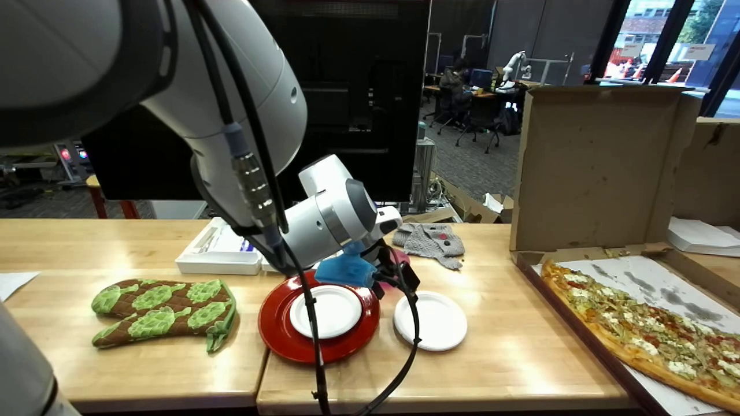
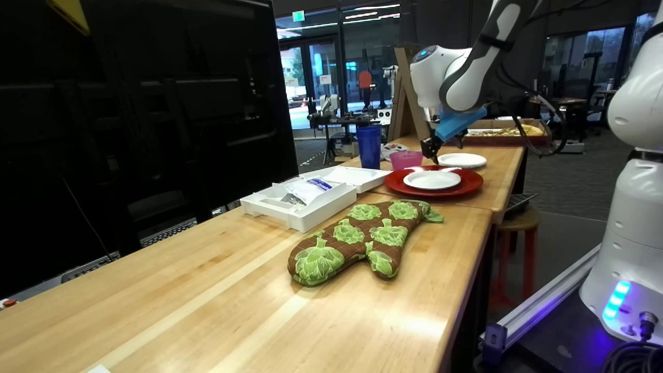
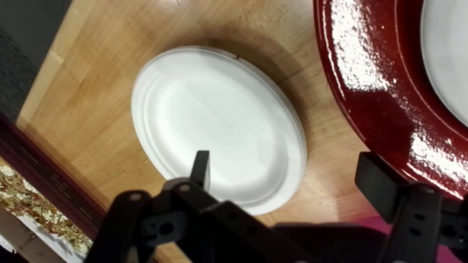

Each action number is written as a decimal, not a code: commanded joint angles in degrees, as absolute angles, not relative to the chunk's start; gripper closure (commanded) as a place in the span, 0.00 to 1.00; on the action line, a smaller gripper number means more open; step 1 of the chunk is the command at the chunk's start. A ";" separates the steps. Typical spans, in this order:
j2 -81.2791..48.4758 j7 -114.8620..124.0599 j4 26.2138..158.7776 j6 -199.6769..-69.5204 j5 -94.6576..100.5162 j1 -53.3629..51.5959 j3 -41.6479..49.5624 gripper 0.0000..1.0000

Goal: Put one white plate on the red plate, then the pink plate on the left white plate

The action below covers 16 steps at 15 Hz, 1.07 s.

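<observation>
Pink plate (image 2: pixel 406 160) is seen on the desk (image 2: pixel 259 290) near the red plate (image 2: pixel 471 182); whether the two touch cannot be told from these angles. One white plate (image 1: pixel 333 312) is already set on the red plate, while another white plate (image 1: pixel 435 322) is rested on the desk just beside it. Nothing is gripped by the pincer (image 3: pixel 285 164), which is spread wide. If it were lowered askew, the pink plate could be caught by its rim and pushed into the nearby blue cup (image 2: pixel 369 147).

Brown-and-green quilted oven mitt (image 1: pixel 165 312) on pale wooden table (image 2: pixel 217 305) | open white rectangular box (image 2: pixel 331 210), white-and-blue packet (image 2: pixel 311 189) inside | tall blue cup (image 2: pixel 369 147) | grey knitted fabric (image 1: pixel 430 241) | open brown cardboard box (image 1: pixel 601 173), golden-crusted pizza (image 1: pixel 653 332) inside
</observation>
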State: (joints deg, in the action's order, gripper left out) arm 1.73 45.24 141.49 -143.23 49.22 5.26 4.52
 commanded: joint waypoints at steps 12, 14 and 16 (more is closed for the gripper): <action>-0.29 44.85 138.93 -143.11 49.91 5.69 5.70 0.00; -0.82 44.63 138.60 -143.22 49.63 5.69 5.84 0.00; -1.41 44.53 138.49 -143.31 49.44 5.60 5.90 0.00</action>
